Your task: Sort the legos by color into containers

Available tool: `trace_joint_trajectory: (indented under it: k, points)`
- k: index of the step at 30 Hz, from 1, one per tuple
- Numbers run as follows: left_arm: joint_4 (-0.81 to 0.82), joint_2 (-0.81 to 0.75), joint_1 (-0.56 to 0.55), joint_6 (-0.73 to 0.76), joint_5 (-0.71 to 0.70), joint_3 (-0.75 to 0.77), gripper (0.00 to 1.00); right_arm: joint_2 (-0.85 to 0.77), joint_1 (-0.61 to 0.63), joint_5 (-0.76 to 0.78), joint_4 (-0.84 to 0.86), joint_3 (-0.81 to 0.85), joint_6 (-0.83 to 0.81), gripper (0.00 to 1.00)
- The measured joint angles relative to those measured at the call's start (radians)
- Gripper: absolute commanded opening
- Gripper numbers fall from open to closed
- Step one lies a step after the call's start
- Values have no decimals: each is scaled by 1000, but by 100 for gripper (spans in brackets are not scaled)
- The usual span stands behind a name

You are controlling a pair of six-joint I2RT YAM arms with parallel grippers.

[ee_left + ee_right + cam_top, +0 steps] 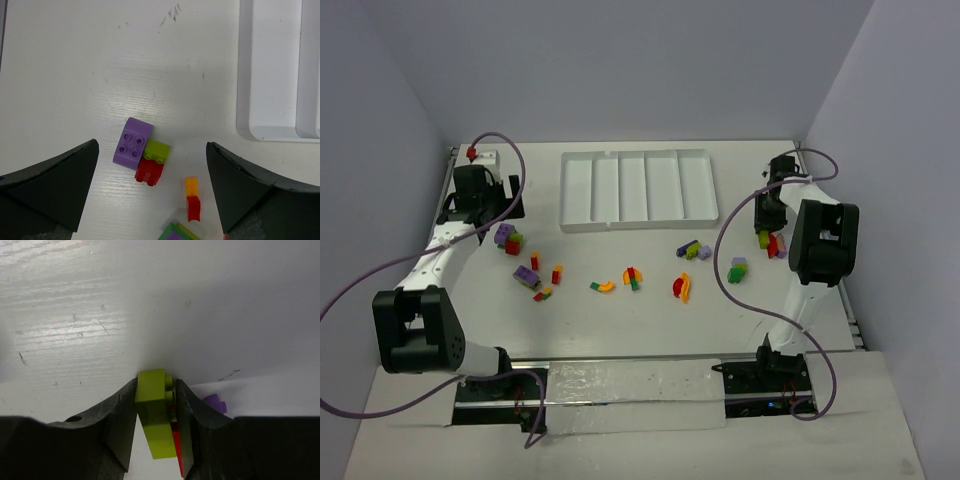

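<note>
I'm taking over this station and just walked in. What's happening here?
Two robot arms are sorting lego bricks by colour into a white tray. The right claw is shut on a lime green brick. The left claw is open, above a clump of purple, lime and red bricks. No brick shows in the tray; the other bricks lie scattered on the table.

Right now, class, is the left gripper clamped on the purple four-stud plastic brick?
No: the left gripper is wide open, and the purple four-stud brick lies on the table between its fingers, touching neither.
</note>
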Motion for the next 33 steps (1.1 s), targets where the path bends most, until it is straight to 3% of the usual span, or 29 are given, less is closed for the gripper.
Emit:
trace_joint_trajectory:
  k: [3,9,13,17,25,29,33]
  points:
    - [0,8,0,1,-2,1,99,1,0,8,-1,4,5,2]
    - [-9,18,0,15,14,15,99,1,0,0,-3,6,6,0]
    - [-24,22,0,17,108,51,97,-35,0,-103,-20,6,7,0]
    - [-28,27,-5,-11,279,89,96,-176,-4,-331,-38,21,23,0]
    - [-1,27,-145,-93,684,135,87,-406,18,-1000,96,88,105,0]
    - [116,37,-179,-216,897,131,84,-388,97,-1236,102,82,105,0]
    - [416,55,-235,-453,1049,52,83,-359,228,-1363,83,79,77,0]
